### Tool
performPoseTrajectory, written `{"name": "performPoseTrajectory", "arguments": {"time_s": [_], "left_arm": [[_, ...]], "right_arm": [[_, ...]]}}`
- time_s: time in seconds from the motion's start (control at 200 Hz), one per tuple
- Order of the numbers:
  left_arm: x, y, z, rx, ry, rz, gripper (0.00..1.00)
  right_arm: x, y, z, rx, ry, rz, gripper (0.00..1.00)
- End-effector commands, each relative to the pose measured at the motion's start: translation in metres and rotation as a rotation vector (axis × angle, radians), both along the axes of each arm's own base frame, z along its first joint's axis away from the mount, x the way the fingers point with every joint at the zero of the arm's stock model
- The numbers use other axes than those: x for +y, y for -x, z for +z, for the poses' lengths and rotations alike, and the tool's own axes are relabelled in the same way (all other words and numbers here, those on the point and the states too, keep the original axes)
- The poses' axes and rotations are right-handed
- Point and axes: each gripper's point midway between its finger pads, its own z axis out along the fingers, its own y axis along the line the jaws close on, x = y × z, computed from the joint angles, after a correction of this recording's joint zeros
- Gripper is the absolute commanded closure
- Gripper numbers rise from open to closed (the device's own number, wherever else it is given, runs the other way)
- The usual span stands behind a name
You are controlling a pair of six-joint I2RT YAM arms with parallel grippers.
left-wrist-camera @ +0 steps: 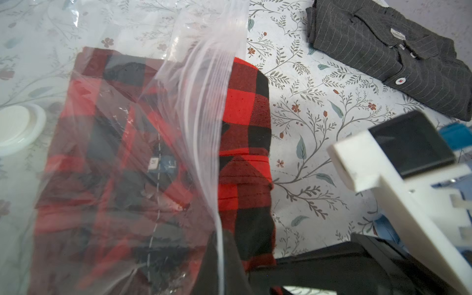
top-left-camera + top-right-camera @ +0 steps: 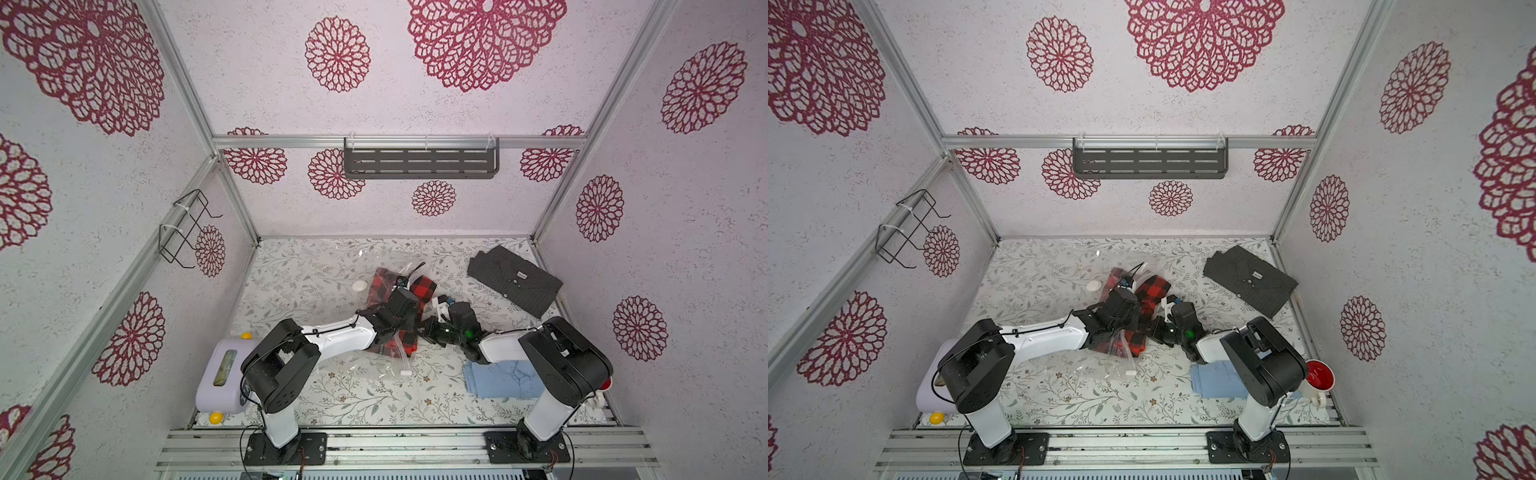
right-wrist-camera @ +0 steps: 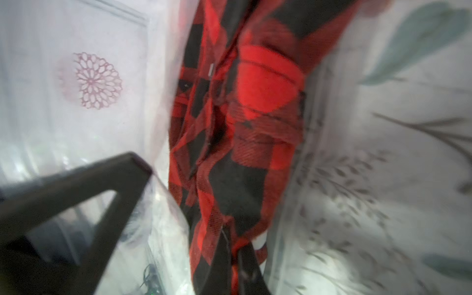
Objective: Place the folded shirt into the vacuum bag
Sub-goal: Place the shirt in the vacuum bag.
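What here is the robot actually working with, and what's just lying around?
In the job: vacuum bag, red plaid shirt.
Lying about: grey striped shirt, light blue shirt, lavender appliance, red mug.

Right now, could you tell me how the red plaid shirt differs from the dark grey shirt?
The red plaid shirt is checked red and black; the dark grey shirt has thin pale stripes. The plaid shirt lies partly inside the vacuum bag, one end sticking out; the grey shirt lies on the table, outside the bag. The plaid shirt is rumpled; the grey shirt lies flat. Both are folded.
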Motion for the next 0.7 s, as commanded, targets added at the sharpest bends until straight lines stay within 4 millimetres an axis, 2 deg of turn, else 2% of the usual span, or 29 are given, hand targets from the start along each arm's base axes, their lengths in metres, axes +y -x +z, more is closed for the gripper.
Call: {"name": "performPoseTrajectory", "arguments": {"time_s": [0.0, 0.165, 0.225, 0.355, 0.48, 0.585, 0.695], "left_arm": [[-0.012, 0.005, 0.029, -0.039, 0.099, -0.03, 1.0], [-0.012, 0.008, 0.038, -0.047, 0.127, -0.036, 1.0], [-0.01, 0.008, 0.04, -0.054, 0.127, -0.032, 1.0], [-0.004, 0.007, 0.042, -0.072, 0.106, -0.019, 1.0], [-0.004, 0.008, 0.044, -0.076, 0.111, -0.02, 1.0], [-0.005, 0.008, 0.043, -0.074, 0.111, -0.022, 1.0], [-0.006, 0.008, 0.043, -0.071, 0.116, -0.027, 1.0]], "right_arm": [[0.024, -0.015, 0.033, -0.073, -0.085, 0.014, 0.99], [0.036, -0.011, 0.011, -0.039, -0.064, 0.037, 0.99], [0.034, -0.009, 0.007, -0.035, -0.051, 0.034, 0.93], [0.002, -0.005, 0.008, -0.066, 0.028, -0.041, 0.63], [-0.035, -0.006, 0.02, -0.089, 0.033, -0.119, 0.44], [-0.058, -0.016, 0.027, -0.105, 0.041, -0.169, 0.36], [-0.064, -0.033, 0.034, -0.126, 0.057, -0.19, 0.34]]}}
